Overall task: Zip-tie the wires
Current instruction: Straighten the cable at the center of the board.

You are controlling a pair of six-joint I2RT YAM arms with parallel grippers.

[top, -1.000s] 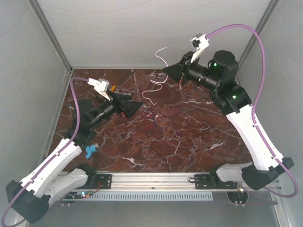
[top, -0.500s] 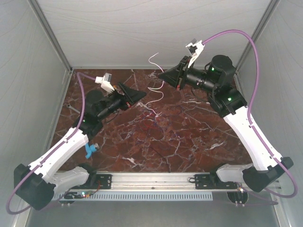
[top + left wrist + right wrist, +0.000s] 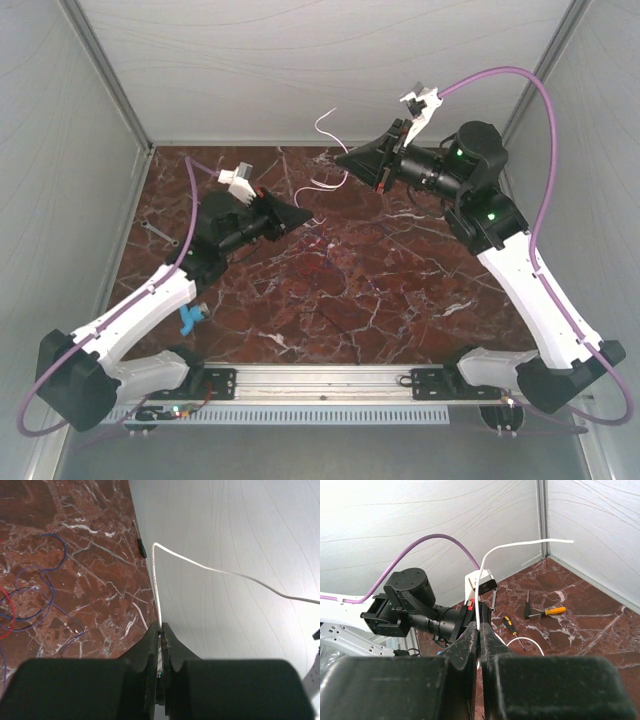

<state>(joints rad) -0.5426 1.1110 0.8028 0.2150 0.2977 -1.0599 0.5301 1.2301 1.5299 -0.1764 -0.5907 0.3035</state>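
— Starting big: red marble tabletop (image 3: 400, 300), with left arm (image 3: 150, 300) reaching over its left rear and right arm (image 3: 520, 270) lifted high over its rear edge.
— Why so high?
— Likely to stretch the white strip (image 3: 156, 580) clear of the tabletop. Left gripper (image 3: 161, 627) pinched tight on one part, right gripper (image 3: 480, 625) pinched tight further along.
— Zip tie?
— Looks like one; too thin to swear.
— And the wires (image 3: 27, 597)?
— Lying loose on the tabletop near its middle, apart from the strip, not yet encircled. Calls for looping the strip round them.
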